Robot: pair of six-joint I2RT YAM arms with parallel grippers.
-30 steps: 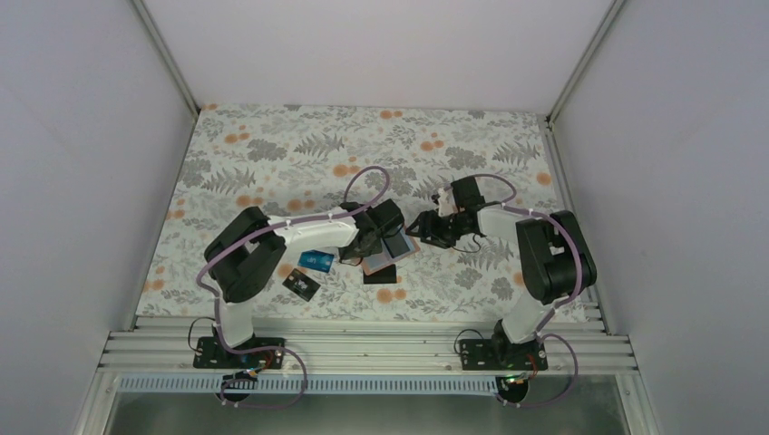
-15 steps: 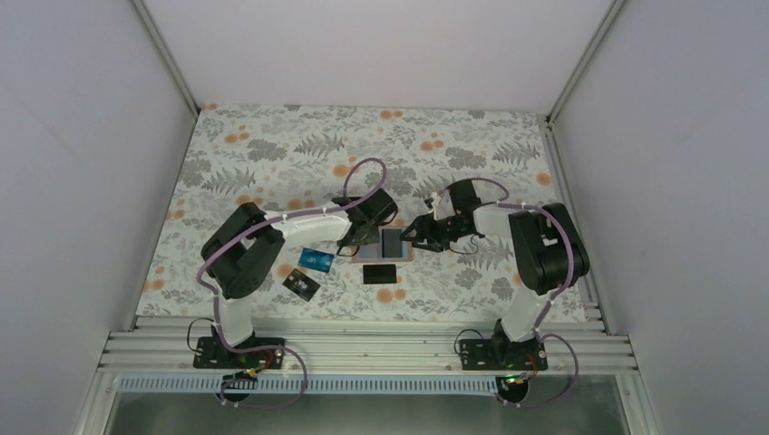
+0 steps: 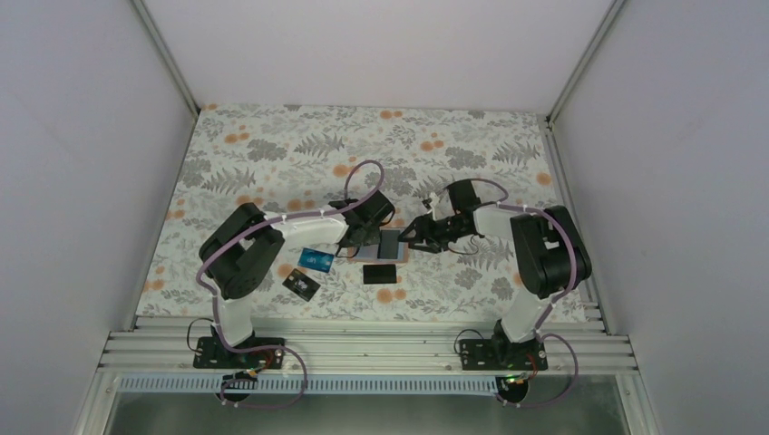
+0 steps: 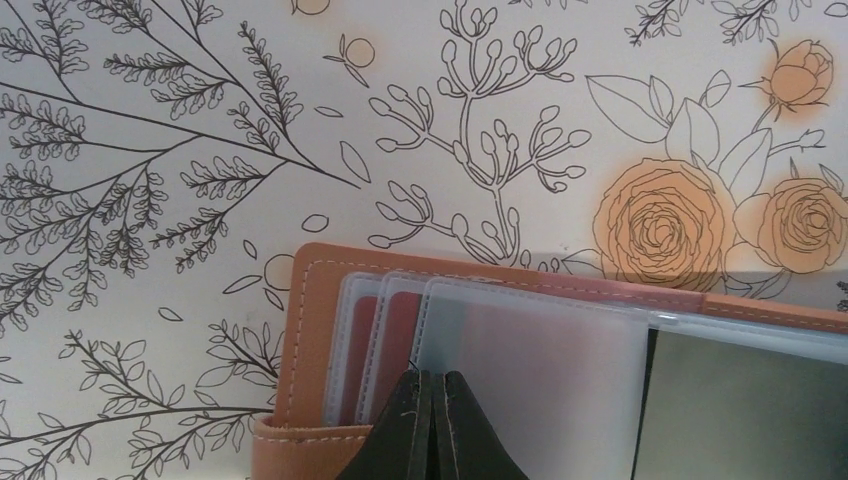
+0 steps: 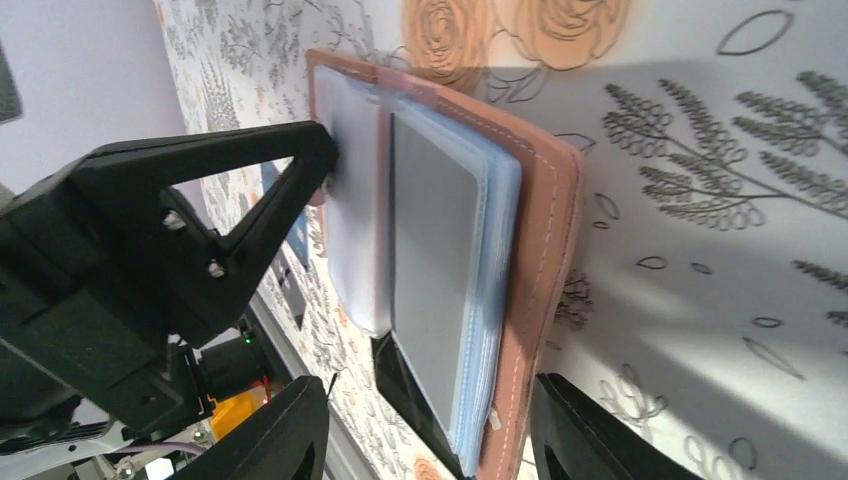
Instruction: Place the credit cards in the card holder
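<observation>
The tan card holder lies open on the flowered table, its clear sleeves fanned out. A dark card sits in the top sleeve of its right half. My left gripper is shut, its tips resting on a frosted sleeve of the left half. My right gripper is open, with its fingers either side of the holder's right half and clear of it. On the table lie a blue card, a black card and another black card.
The black card nearest the holder lies just at its front edge. The metal rail with both arm bases runs along the near edge. White walls close in the flowered table on three sides.
The holder, earlier tilted, now lies straight. My left gripper drew back onto its left half. My right gripper moved left over the right half, jaws narrowing.
</observation>
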